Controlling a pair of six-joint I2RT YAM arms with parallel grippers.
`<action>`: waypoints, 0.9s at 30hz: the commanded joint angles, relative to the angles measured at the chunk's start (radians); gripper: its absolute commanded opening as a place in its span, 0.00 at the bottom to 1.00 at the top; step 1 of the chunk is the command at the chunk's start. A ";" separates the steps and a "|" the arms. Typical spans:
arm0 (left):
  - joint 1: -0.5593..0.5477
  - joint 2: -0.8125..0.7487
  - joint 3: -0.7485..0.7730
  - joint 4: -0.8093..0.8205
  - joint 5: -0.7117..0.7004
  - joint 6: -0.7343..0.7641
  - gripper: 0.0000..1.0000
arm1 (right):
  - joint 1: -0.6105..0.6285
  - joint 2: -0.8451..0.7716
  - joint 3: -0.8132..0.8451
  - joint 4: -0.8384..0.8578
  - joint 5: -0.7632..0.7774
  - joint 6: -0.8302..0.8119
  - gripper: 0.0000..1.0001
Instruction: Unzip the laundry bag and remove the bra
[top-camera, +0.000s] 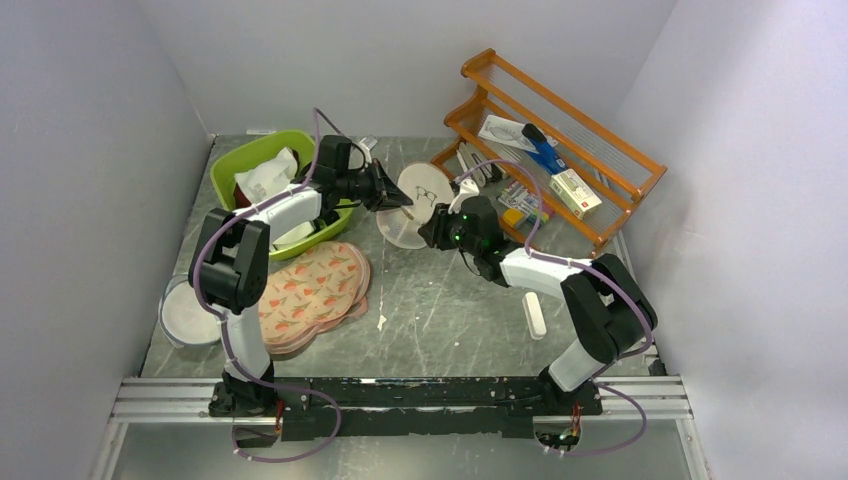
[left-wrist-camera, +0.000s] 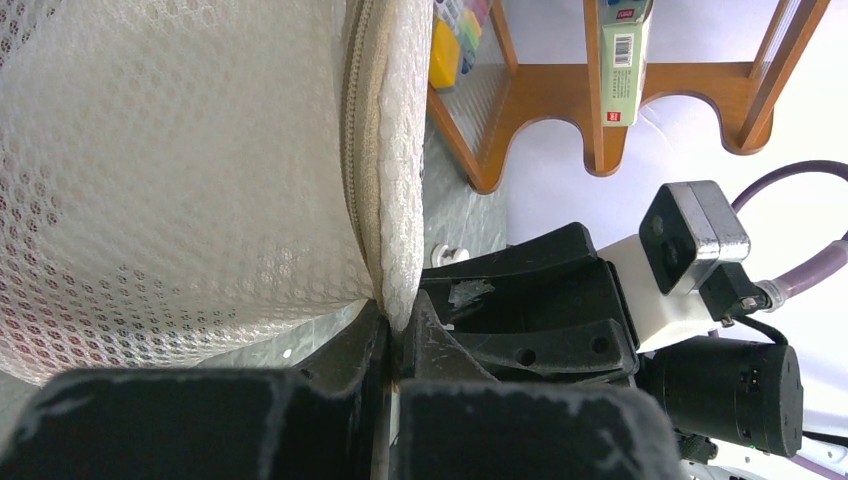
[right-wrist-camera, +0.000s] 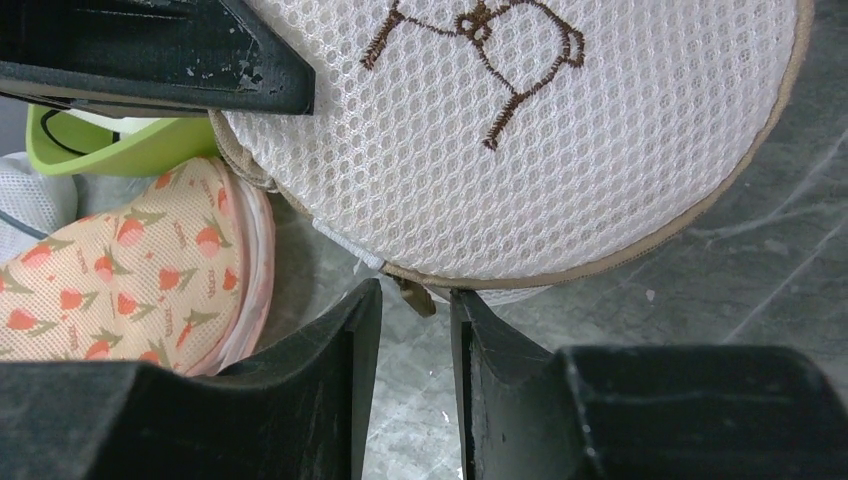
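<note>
The laundry bag (top-camera: 422, 198), a round white mesh drum with a beige rim and a bra outline stitched on its face (right-wrist-camera: 520, 140), is lifted on edge in the middle of the table. My left gripper (left-wrist-camera: 400, 318) is shut on the bag's rim beside the zipper seam (left-wrist-camera: 362, 150). In the top view that gripper (top-camera: 398, 198) is at the bag's left side. My right gripper (right-wrist-camera: 415, 295) stands open under the bag's lower edge. The small beige zipper pull (right-wrist-camera: 418, 298) hangs between its fingertips, untouched by either. The bra outline is visible.
A green basin (top-camera: 232, 165) with white garments sits at the back left. Peach fruit-printed pads (top-camera: 315, 285) lie below it, a plain white round bag (top-camera: 190, 315) at the far left. A wooden rack (top-camera: 590, 125) fills the back right. A white stick (top-camera: 535, 315) lies near the right arm.
</note>
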 joint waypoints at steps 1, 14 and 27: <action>-0.012 -0.007 0.033 0.038 0.035 -0.001 0.07 | 0.001 0.011 0.024 0.034 0.024 -0.016 0.32; -0.014 -0.018 0.063 -0.012 0.011 0.039 0.07 | -0.003 -0.032 0.010 -0.013 0.096 -0.056 0.04; 0.007 -0.002 0.094 -0.067 -0.019 0.086 0.08 | -0.224 -0.137 -0.145 -0.024 -0.058 -0.078 0.00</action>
